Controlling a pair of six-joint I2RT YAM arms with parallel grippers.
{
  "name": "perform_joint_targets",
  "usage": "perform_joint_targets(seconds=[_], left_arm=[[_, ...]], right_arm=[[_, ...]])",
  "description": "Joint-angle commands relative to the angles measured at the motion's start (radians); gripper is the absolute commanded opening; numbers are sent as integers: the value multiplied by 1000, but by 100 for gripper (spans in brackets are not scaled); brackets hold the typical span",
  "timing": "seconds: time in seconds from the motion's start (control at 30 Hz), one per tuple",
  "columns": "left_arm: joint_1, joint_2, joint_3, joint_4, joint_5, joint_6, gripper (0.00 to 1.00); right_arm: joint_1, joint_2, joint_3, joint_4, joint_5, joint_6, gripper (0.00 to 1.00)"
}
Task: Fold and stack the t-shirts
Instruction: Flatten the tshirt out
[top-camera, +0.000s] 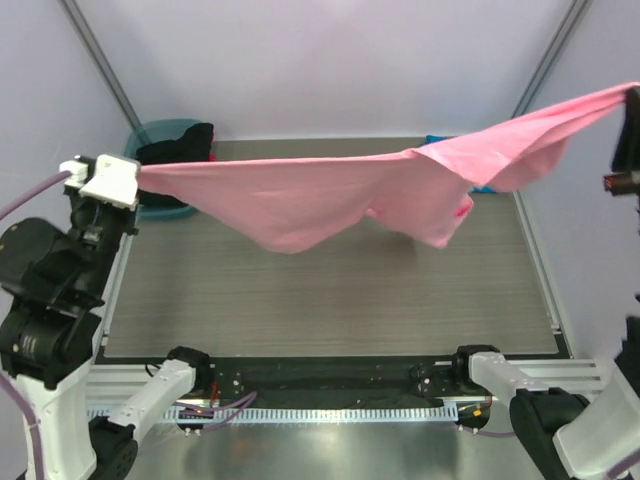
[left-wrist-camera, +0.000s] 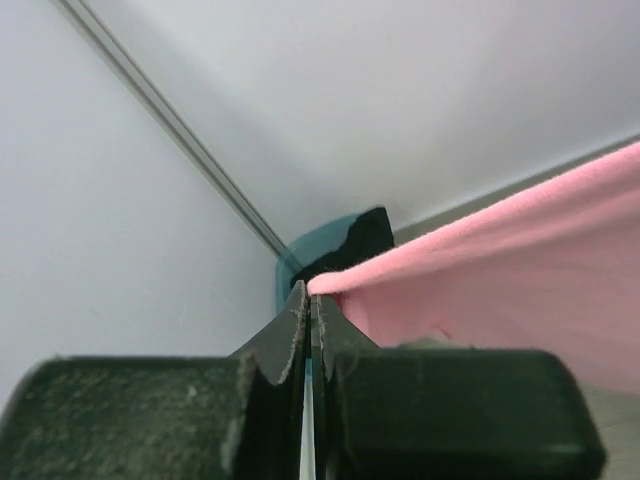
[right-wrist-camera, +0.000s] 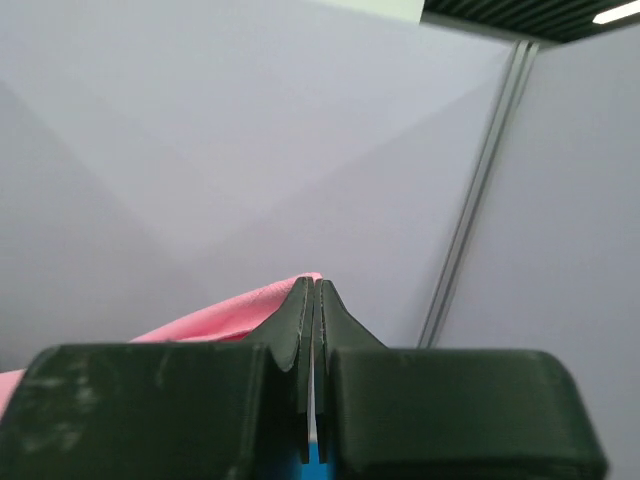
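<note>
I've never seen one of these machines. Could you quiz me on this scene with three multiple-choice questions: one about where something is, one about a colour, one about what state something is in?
1. Where does the teal tub sit on the table?
A) back-left corner B) front-right corner C) dead centre
2. What colour is the shirt being held?
A) green B) pink C) white
3. How is that shirt right now?
A) folded flat on the table B) stuffed in the tub C) stretched in the air between two claws

1 A: the top view shows the tub at the far left corner.
2 B: the cloth is pink in every view.
3 C: the left claw and right claw each pinch an end, and it sags above the table.
</note>
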Motion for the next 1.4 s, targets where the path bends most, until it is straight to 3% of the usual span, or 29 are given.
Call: perform_joint_targets(seconds=[0.0, 0.2, 0.37, 0.5, 0.63, 0.73, 0.87, 1.07, 1.2, 1.37], left_arm=[[24, -18, 86, 0, 30, 23, 0], [27, 48, 220, 25, 1, 52, 0], [27, 117, 157, 78, -35, 87, 0], [27, 179, 30, 101, -38, 90, 0], [27, 194, -287, 262, 7, 89, 0], [27, 251, -383, 337, 25, 81, 0], [31, 437, -449, 440, 45, 113, 0], [50, 770, -256, 507, 67, 130, 0], [68, 1052, -55, 503, 62, 145, 0], [80, 1271, 181, 513, 42, 145, 0]], right_arm=[[0, 1, 80, 7, 36, -87, 1], [-26, 33, 179, 44, 54, -170, 1], [-28, 21, -59, 150, 63, -245, 1], [-28, 27, -263, 256, 15, -254, 1], [-26, 38, -550, 320, -54, -205, 1], [-26, 71, -717, 391, -81, -175, 1], [-20, 224, -820, 495, -79, -211, 1], [-14, 524, -719, 579, -65, -260, 1], [-14, 769, -567, 587, -29, -273, 1], [-14, 1007, -382, 584, 56, -235, 1]])
